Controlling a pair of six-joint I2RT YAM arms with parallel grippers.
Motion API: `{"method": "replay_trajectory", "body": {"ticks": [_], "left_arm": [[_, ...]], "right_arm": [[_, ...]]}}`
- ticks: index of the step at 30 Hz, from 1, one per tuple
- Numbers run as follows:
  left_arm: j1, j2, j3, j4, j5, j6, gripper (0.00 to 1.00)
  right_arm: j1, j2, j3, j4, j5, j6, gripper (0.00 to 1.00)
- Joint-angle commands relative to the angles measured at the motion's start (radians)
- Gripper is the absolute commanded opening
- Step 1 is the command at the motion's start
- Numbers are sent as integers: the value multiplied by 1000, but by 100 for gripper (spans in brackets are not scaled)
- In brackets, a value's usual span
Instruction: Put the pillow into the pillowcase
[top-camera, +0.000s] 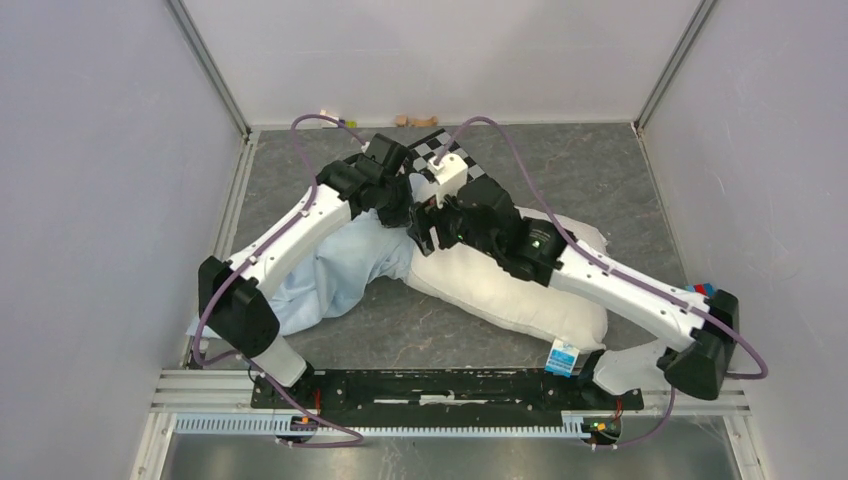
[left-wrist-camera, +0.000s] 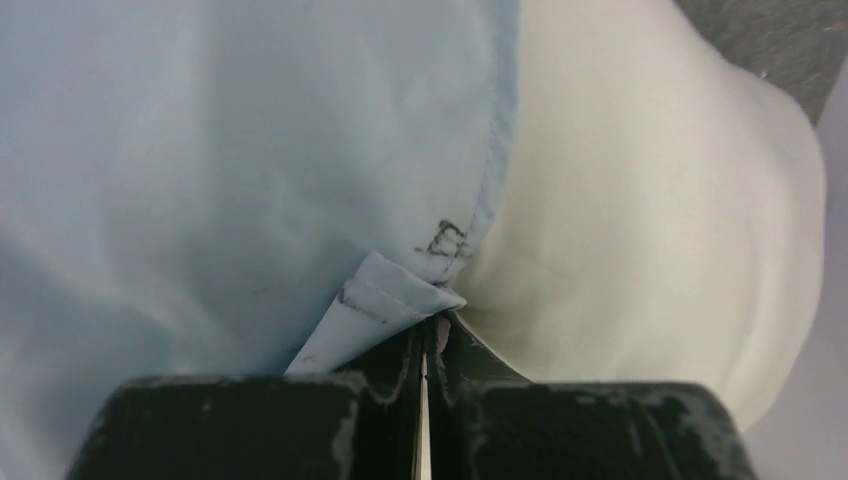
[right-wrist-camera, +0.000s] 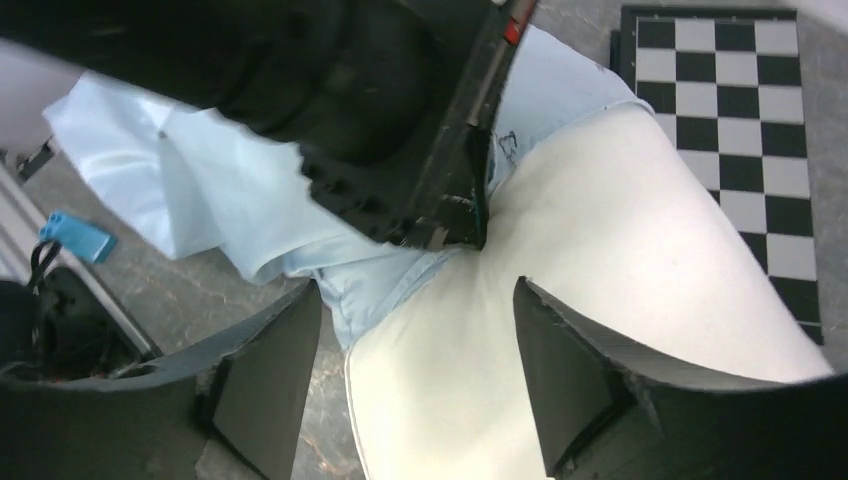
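From the overhead camera I see the pillow (top-camera: 490, 290) lying slantwise on the grey table (top-camera: 600, 180), with its small tag (top-camera: 562, 357) at the end nearest the arm bases. The pillowcase (top-camera: 330, 275) is bunched against the pillow's left side, reaching from the pillow's far end back under the left arm. The left gripper (top-camera: 400, 205) and the right gripper (top-camera: 425, 225) meet over the pillow's far end, just beside each other. A checkerboard panel (top-camera: 430, 150) lies just beyond that same end.

On the left wrist camera, my left jaws are pinched almost together, with only a thin slit between them. They are clamped on a folded corner of the pillowcase hem. That hem runs up across the pillow, so the blue cloth sits to the pillow's left and its edge overlaps the cream fabric.

On the right wrist camera, my right fingers are spread wide and grasp nothing. They straddle the spot where the pillowcase edge lies over the pillow. I cannot tell whether their tips touch the pillow. The left gripper's black body sits just above the pillow here, nipping the blue hem. The checkerboard panel lies on the pillow's right. A small blue block (right-wrist-camera: 75, 238) sits well to the pillow's left, past the cloth.
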Motion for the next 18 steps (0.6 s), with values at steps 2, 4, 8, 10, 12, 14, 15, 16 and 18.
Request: {"method": "replay_trajectory", "body": {"ticks": [2, 4, 8, 10, 12, 14, 15, 16, 18], "left_arm": [[-1, -64, -81, 182, -32, -68, 2], [-2, -72, -89, 185, -31, -68, 2], [-1, -81, -86, 186, -20, -64, 2], [-1, -85, -87, 185, -14, -61, 2], [-1, -89, -89, 186, -8, -59, 2], [-1, -92, -92, 188, -5, -56, 2], [-1, -93, -96, 191, -4, -53, 2], [-1, -93, -96, 194, -2, -52, 2], [-2, -93, -95, 195, 9, -47, 2]], "right_arm": [[37, -165, -115, 142, 40, -132, 95], [112, -189, -135, 125, 153, -220, 98], [286, -220, -225, 93, 371, -319, 98], [350, -252, -320, 123, 454, -329, 98], [405, -268, -401, 139, 540, -337, 98], [453, -252, -438, 136, 623, -340, 98], [470, -236, -447, 131, 647, -343, 98], [483, -211, -458, 133, 683, -345, 98], [491, -156, -463, 131, 732, -346, 98]]}}
